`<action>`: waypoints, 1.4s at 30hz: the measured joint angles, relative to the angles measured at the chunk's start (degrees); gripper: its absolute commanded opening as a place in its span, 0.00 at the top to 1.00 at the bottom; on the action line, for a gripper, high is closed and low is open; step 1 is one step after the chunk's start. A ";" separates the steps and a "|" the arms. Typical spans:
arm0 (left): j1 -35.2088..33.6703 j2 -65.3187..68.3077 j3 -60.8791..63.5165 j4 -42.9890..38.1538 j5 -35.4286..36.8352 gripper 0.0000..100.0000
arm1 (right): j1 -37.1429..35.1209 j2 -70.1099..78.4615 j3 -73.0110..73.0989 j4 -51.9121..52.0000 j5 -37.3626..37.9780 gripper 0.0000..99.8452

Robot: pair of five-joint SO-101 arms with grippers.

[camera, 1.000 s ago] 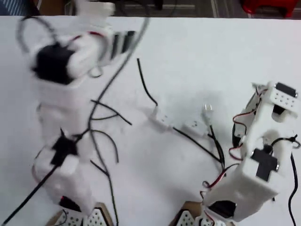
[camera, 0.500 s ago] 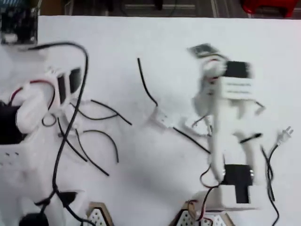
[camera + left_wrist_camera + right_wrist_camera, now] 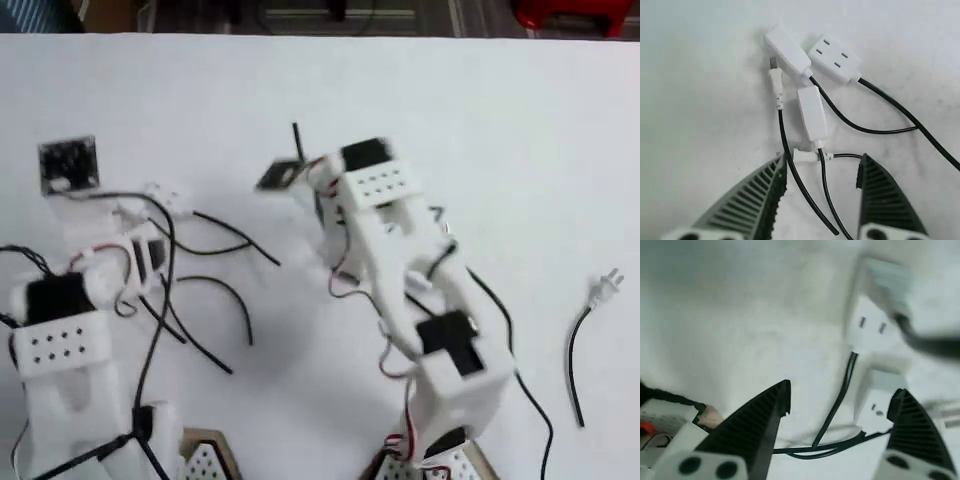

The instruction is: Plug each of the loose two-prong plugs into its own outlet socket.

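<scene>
White socket blocks (image 3: 835,57): three by left gripper (image 3: 822,160), two by right gripper (image 3: 842,389); visible slots empty. Both grippers' jaws apart. One plug (image 3: 605,285) lies aside.

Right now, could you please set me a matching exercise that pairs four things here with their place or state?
Things:
1 left tool
2 right tool
3 lone plug
4 black square

Places or states:
A by the right edge of the table
B open, mid-table
C open, left side
D mounted on the left arm's gripper

Pairs: 1-C, 2-B, 3-A, 4-D.
</scene>
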 measured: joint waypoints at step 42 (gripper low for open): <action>3.52 -34.11 34.73 -20.66 0.00 0.83 | 9.67 50.73 -63.74 -29.80 -7.91 0.72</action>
